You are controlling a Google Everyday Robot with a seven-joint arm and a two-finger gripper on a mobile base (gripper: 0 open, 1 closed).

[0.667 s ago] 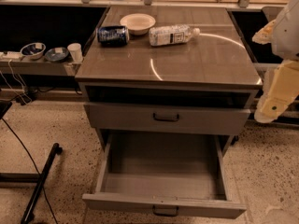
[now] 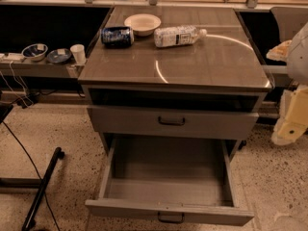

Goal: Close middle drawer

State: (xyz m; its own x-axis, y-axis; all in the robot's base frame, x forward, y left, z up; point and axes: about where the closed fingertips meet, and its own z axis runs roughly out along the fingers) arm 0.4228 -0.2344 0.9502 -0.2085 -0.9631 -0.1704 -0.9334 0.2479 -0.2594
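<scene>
Landmark: the table [image 2: 216,66], a grey drawer unit whose top carries a can [image 2: 117,36], a bowl [image 2: 142,23] and a bottle [image 2: 177,36] lying on its side.
Task's thing: the middle drawer [image 2: 166,172] is pulled far out of the table's front. It sits directly below the taller upper drawer [image 2: 216,124], which is almost flush with the table.
Gripper: the gripper [image 2: 290,129] hangs off the table's right side, clear of it. It is higher than the table top and well apart from the open drawer's handle [image 2: 171,218].
Grip state: the gripper is open.
Just changed: the arm's pale end has sunk lower beside the table's right side than it was a moment ago. The middle drawer stands as far out as it did.
Meaning for the task: closing has probably not begun. The arm looks to be positioning itself, and the whole push is left to do.
Pointing: the low front panel and its dark handle face away from the table, toward the camera. The tray's open top faces up.
Long axis: the front panel's long side runs parallel to the table's front edge. The slide line crosses it at a right angle, straight back under the table top. The drawer looks square to the table, not skewed.
Next move, as a judgement: bring the gripper lower and round in front of the panel, near the handle, then push along the slide line. A push far off-centre could jam the drawer.
</scene>
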